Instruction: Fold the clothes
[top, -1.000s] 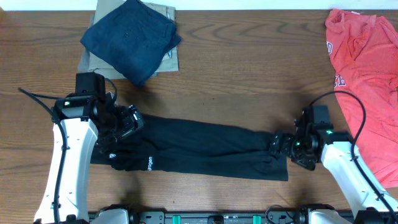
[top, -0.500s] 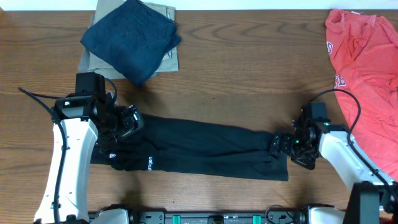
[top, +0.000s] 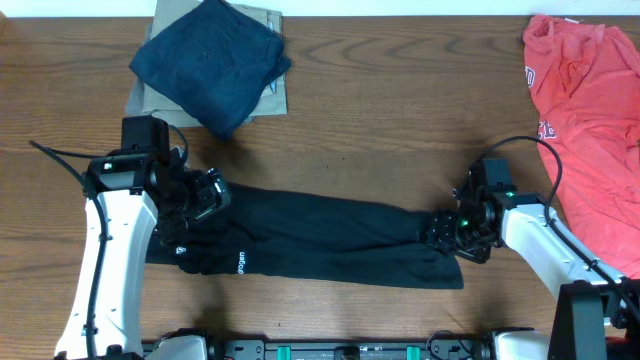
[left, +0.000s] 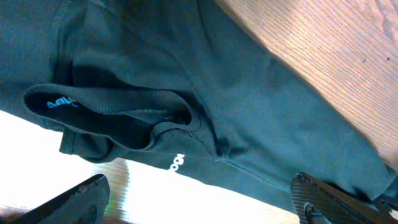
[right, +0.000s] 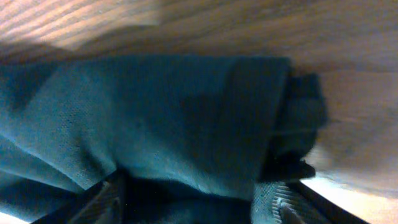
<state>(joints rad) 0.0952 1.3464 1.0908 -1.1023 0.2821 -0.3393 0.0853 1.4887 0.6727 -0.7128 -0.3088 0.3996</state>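
Note:
The clothes (top: 310, 240) are a black T-shirt lying as a long narrow band across the near part of the table, white lettering (top: 241, 263) towards its left end. My left gripper (top: 205, 197) hovers over that left end, open; in the left wrist view its fingers (left: 314, 196) straddle the shirt's lower edge below the collar (left: 106, 102), gripping nothing (left: 199, 193). My right gripper (top: 440, 232) sits at the shirt's right end. In the right wrist view the bunched fabric (right: 180, 118) fills the gap between its fingers (right: 273, 202), which still stand apart (right: 189, 196).
A navy folded garment (top: 210, 65) lies on a khaki folded one (top: 278, 98) at the back left. A red shirt (top: 590, 110) is spread along the right edge, close behind my right arm. Bare wooden table (top: 400, 110) shows between them.
My right gripper has slid left onto the shirt's right end and its jaws have narrowed around the fabric. The left arm and gripper have not moved.

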